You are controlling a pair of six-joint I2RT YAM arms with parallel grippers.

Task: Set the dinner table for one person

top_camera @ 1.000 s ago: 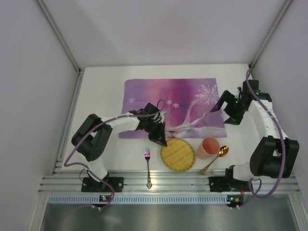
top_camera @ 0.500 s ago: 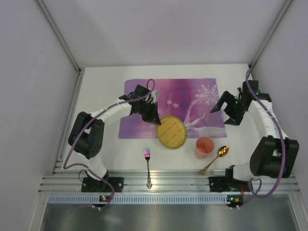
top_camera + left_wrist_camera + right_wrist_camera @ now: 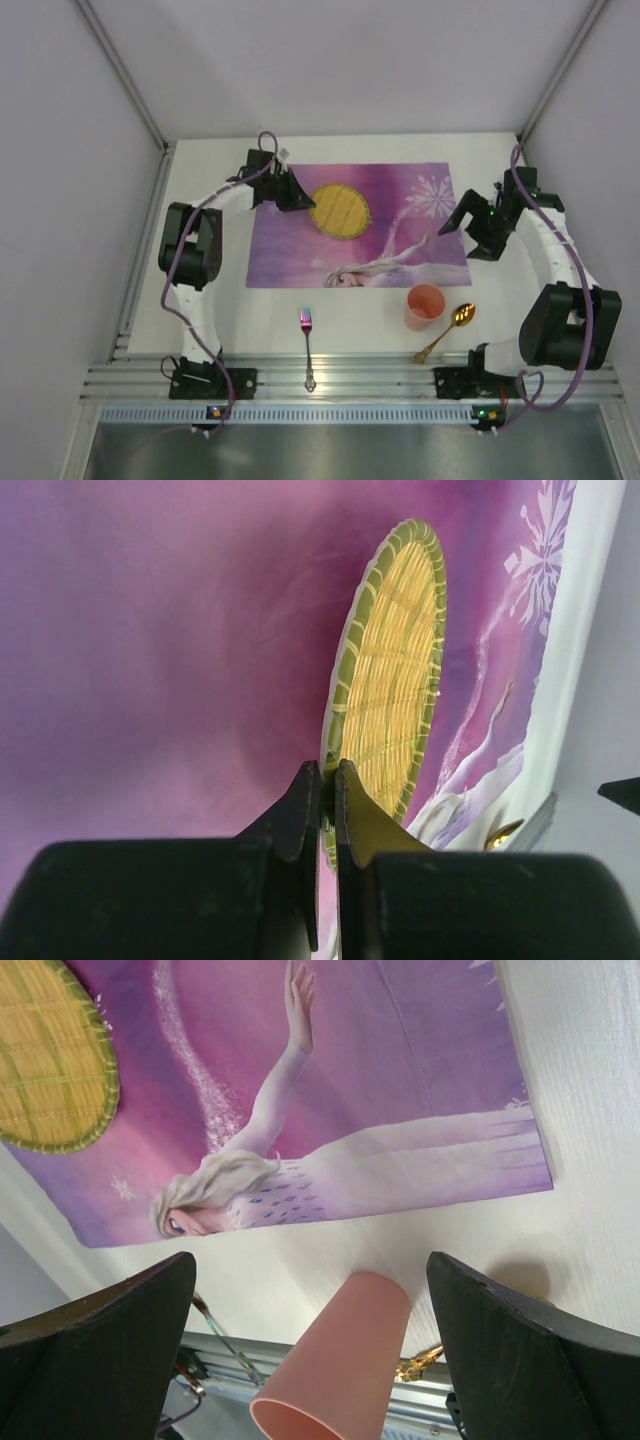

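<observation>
My left gripper [image 3: 297, 198] is shut on the rim of a round yellow woven plate [image 3: 339, 209] with a green edge, over the far left part of the purple placemat [image 3: 400, 205]. In the left wrist view the plate [image 3: 392, 670] shows at a slant, its rim between my closed fingers [image 3: 300, 810]. My right gripper [image 3: 464, 231] is open and empty above the placemat's right edge. A pink cup [image 3: 425, 306] stands on the white dinner table [image 3: 215, 215], below my right gripper; it also shows in the right wrist view [image 3: 335, 1365]. A fork [image 3: 307, 345] and a gold spoon [image 3: 446, 331] lie near the front.
A ribbed aluminium rail [image 3: 350, 380] runs along the table's near edge, with both arm bases on it. Grey walls close in the left, right and far sides. The placemat [image 3: 400, 1090] shows a printed figure and snowflakes.
My left gripper has carried the woven plate from the table's front, beside the cup, up and back onto the far left part of the placemat. The right arm has not moved.
</observation>
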